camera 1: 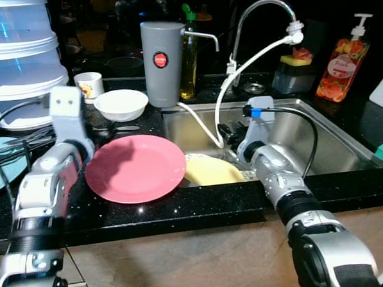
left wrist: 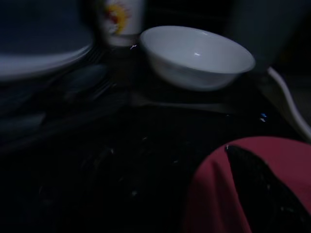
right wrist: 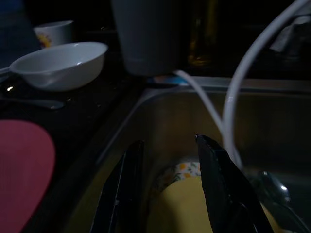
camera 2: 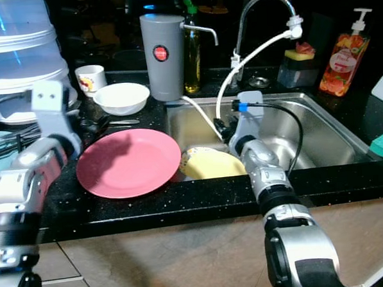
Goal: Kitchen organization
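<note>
A: Beside the sink (camera 1: pixel 345 142), on the black counter, pink plate (camera 1: pixel 135 167); white bowl (camera 1: pixel 121 104) and grey canister (camera 1: pixel 162 63) behind it.
B: Right gripper (right wrist: pixel 170 194)?
A: Fingers spread over yellow plate (camera 1: pixel 212 170) inside the sink; white hose (camera 1: pixel 223 103) close by.
B: Left gripper (left wrist: pixel 262 189)?
A: At the pink plate's edge; one dark finger visible, state unclear.

head views evenly lit with a dark background; both wrist views dim, soft and underexposed.
</note>
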Robot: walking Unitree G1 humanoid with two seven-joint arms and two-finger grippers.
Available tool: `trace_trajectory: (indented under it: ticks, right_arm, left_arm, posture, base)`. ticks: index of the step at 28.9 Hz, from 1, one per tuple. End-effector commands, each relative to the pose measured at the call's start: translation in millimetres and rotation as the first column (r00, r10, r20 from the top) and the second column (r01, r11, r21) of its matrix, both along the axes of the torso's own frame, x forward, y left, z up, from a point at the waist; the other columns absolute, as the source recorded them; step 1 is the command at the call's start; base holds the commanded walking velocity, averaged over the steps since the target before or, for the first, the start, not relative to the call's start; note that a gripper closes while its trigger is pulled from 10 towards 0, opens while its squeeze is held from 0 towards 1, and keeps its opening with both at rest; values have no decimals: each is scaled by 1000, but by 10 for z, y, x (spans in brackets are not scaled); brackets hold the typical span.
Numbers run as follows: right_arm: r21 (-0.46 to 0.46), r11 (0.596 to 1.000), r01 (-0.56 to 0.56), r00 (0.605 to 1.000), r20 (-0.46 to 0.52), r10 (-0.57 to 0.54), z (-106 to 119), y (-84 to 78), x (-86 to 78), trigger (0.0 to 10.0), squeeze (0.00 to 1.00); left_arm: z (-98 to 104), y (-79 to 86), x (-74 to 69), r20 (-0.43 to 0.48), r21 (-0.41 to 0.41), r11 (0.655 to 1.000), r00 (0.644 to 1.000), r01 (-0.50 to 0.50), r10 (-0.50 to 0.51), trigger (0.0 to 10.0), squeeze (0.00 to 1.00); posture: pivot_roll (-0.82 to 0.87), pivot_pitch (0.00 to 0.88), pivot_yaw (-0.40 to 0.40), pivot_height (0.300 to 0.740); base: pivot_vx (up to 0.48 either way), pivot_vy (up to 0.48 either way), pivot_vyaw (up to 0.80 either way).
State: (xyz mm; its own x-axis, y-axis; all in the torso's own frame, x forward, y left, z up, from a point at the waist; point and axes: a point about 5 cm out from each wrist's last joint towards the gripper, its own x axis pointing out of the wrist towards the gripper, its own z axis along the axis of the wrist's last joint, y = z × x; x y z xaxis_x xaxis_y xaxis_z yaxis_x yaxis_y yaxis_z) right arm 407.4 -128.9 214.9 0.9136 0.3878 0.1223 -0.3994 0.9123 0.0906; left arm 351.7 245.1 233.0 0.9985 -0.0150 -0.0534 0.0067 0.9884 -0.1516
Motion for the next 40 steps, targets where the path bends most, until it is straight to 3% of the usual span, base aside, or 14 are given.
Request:
trace_trajectory:
  ticks: [1, 8, 22, 26, 31, 32, 34, 35, 36, 37, 38, 39, 40]
  right_arm:
    - [-7, 1000, -20, 1000, 2, 20, 12, 17, -6, 10000, 0]
    - [-8, 1000, -11, 1000, 10, 11, 40, -1, 2, 10000, 0]
    - [56, 997, -57, 997, -50, 60, -3, 16, -4, 10000, 0]
    - [124, 977, -173, 964, -182, 193, -147, 134, -47, 10000, 0]
    - [138, 966, -218, 941, -231, 245, -219, 210, -82, 10000, 0]
    - [182, 950, -252, 914, -277, 295, -283, 310, -119, 10000, 0]
    - [200, 944, -261, 903, -294, 312, -305, 346, -133, 10000, 0]
    - [238, 935, -263, 892, -309, 329, -327, 396, -148, 10000, 0]
    - [238, 935, -263, 892, -309, 329, -327, 396, -148, 10000, 0]
    - [280, 926, -253, 884, -321, 338, -342, 439, -156, 10000, 0]
    - [309, 922, -235, 880, -334, 337, -362, 475, -160, 10000, 247]
    - [327, 918, -224, 876, -345, 337, -374, 497, -165, 10000, 247]
    - [334, 918, -215, 875, -352, 333, -380, 505, -165, 10000, 1000]
  left_arm:
    - [-34, -16, -36, -15, -61, 998, 1000, 11, -12, 10000, 8]
    - [-214, -128, -117, -113, -124, 986, 985, 114, -128, 10000, 0]
    - [-287, -197, -193, -220, -85, 972, 947, 221, -234, 10000, 0]
    - [-302, -211, -226, -247, -64, 966, 933, 252, -260, 10000, 0]
    - [-336, -206, -246, -273, -55, 964, 925, 260, -265, 10000, 0]
    - [-365, -219, -271, -294, -56, 958, 913, 280, -284, 10000, 0]
    - [-372, -225, -280, -298, -57, 957, 909, 286, -289, 10000, 0]
    - [-379, -231, -285, -302, -57, 955, 907, 290, -293, 7176, 0]
    - [-379, -231, -285, -302, -57, 955, 907, 290, -293, 7176, 0]
    - [-381, -234, -288, -304, -57, 955, 906, 292, -295, 3647, 0]
    - [-382, -235, -290, -305, -57, 954, 905, 293, -296, 0, 0]
    - [-382, -236, -293, -306, -57, 954, 904, 295, -298, 0, 0]
    - [-380, -237, -294, -307, -56, 954, 904, 296, -298, 0, 0]
  posture:
    - [84, 31, -60, 740]
    - [83, 31, -61, 740]
    - [79, 23, -58, 740]
    - [78, 20, -59, 740]
    - [75, 13, -60, 740]
    - [73, 11, -60, 740]
    - [73, 11, -60, 740]
    - [75, 11, -60, 740]
    - [75, 11, -60, 740]
    - [76, 10, -62, 740]
    - [77, 11, -62, 740]
    - [77, 11, -62, 740]
    - [78, 12, -63, 740]
  base:
    - [0, 0, 0]
    - [0, 0, 0]
    - [0, 0, 0]
    - [0, 0, 0]
    - [0, 0, 0]
    - [0, 0, 0]
    - [0, 0, 0]
    - [0, 0, 0]
    - [0, 0, 0]
    - [0, 0, 0]
    - [0, 0, 0]
    - [0, 0, 0]
    - [0, 0, 0]
